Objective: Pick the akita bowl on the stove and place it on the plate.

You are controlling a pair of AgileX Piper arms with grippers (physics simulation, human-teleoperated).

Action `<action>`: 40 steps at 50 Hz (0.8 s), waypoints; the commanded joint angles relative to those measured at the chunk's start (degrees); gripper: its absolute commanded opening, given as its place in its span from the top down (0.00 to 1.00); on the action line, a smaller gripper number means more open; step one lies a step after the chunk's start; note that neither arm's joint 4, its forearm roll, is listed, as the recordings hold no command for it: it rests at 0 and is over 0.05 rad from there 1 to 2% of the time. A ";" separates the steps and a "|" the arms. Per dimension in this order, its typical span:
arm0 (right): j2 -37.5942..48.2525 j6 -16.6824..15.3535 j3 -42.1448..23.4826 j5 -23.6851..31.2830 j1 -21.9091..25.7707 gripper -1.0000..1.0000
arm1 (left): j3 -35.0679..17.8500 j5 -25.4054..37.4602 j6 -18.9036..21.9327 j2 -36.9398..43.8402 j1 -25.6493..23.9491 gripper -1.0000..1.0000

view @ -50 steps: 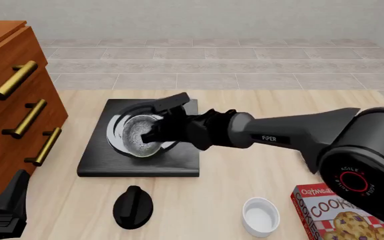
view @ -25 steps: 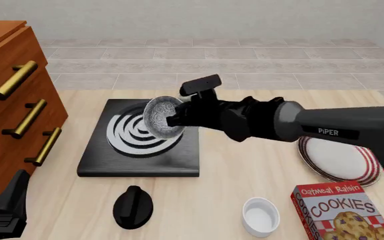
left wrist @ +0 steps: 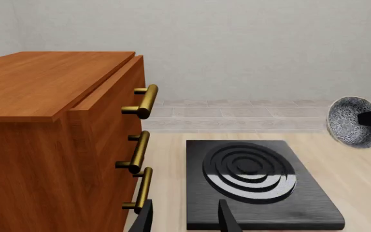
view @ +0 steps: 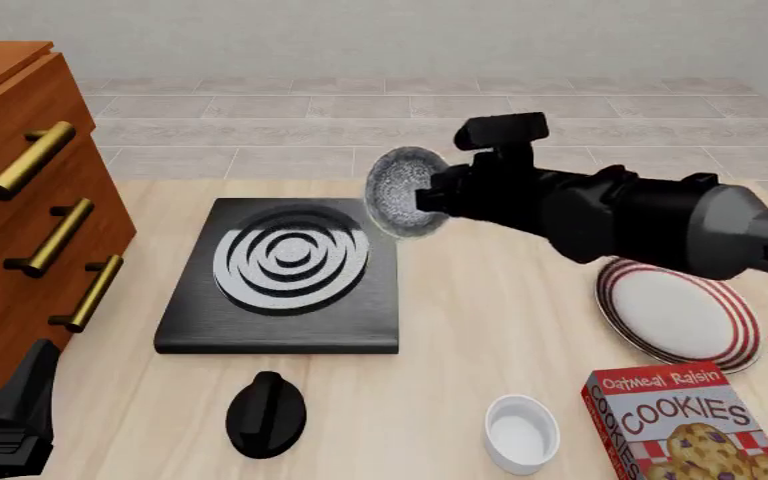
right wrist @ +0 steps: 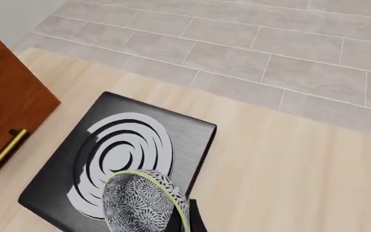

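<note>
The akita bowl [view: 403,192] hangs in the air above the right rear corner of the stove [view: 371,310], tipped on its side with its speckled inside facing left. My right gripper [view: 430,201] is shut on the bowl's rim. In the right wrist view the bowl [right wrist: 140,203] lies over the stove [right wrist: 192,140]. The left wrist view shows the bowl [left wrist: 351,121] beyond the stove [left wrist: 301,203]. The red-striped plate [view: 614,300] lies at the right, apart from the bowl. My left gripper [left wrist: 184,222] stands open near the front left, holding nothing.
A wooden drawer cabinet [view: 24,200] with brass handles fills the left side. A black knob [view: 265,412] lies in front of the stove. A white ramekin [view: 520,432] and a cookie box [view: 684,425] stand at the front right.
The right gripper has lifted the bowl off the burner rings and carried it up and to the right, tipping it onto its side. The left arm has not moved.
</note>
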 commanded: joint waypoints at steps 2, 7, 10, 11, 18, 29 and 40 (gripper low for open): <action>-7.01 0.18 3.21 1.30 -5.77 1.00 | 0.00 0.00 0.00 0.00 0.00 0.00; -7.94 0.44 4.66 0.98 -7.46 1.00 | 0.00 0.00 0.00 0.00 0.00 0.00; -8.58 0.71 5.77 0.57 -7.93 1.00 | 0.00 0.00 0.00 0.00 0.00 0.00; -8.58 0.80 5.98 0.47 -8.41 1.00 | 0.00 0.00 0.00 0.00 0.00 0.00; -10.31 0.63 7.82 0.63 -10.85 1.00 | 0.00 0.00 0.00 0.00 0.00 0.00; -14.79 0.77 11.97 1.05 -16.27 1.00 | 0.00 0.00 0.00 0.00 0.00 0.00; -19.29 1.95 16.41 0.19 -21.85 1.00 | 0.00 0.00 0.00 0.00 0.00 0.00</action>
